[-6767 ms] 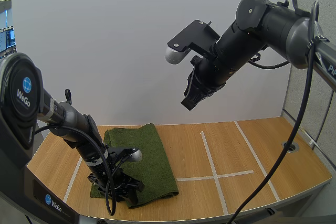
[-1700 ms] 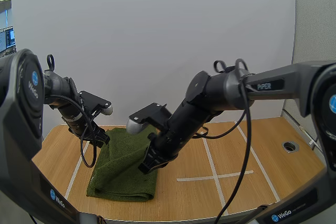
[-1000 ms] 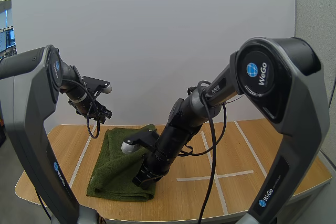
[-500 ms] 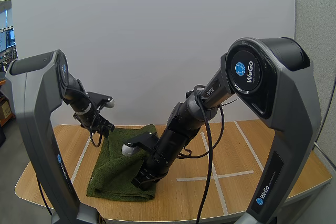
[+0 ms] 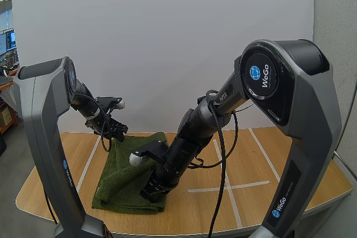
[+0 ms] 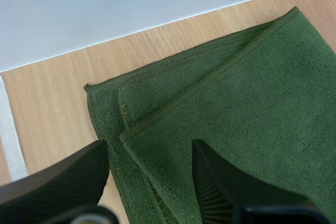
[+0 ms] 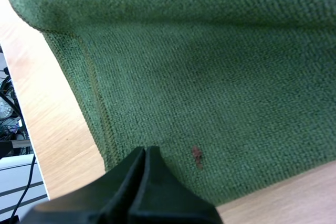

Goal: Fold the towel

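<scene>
Towel (image 5: pixel 127 181), green and folded, lay on the left side of the table (image 5: pixel 268 163). The left gripper (image 6: pixel 149 155) hung over its far corner, fingers apart. The right gripper (image 7: pixel 145 157), fingers together, sat low on its near right part.

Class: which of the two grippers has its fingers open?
The left gripper, fingers apart above the towel corner; the right gripper is one shut wedge.

Dark green towel (image 5: pixel 124 178) lies folded flat (2 offset layers show at its far corner) on the table's (image 5: pixel 268 160) left half.
</scene>
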You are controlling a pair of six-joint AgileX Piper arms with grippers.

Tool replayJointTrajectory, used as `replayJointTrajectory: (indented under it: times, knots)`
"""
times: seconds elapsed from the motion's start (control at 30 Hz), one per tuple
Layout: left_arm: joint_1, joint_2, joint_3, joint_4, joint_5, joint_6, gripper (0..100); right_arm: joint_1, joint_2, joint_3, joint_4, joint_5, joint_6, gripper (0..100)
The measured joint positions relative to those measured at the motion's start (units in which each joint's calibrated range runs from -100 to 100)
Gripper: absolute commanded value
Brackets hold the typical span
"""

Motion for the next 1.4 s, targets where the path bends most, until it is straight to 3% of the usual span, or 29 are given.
replayJointTrajectory:
  times: [0.97,1.17,1.4]
  knots:
    - [0.0,7.72,-4.77,-4.83,2.48,1.61,75,0.0,0.0,0.0,0.0,1.09,0.0,0]
    - [0.0,7.72,-5.9,-5.29,3.77,1.61,49,0.0,0.0,0.0,0.0,1.09,0.0,0]
    - [0.0,7.72,-6.05,-5.5,4.32,1.7,26,0.0,0.0,0.0,0.0,1.09,-0.38,0]
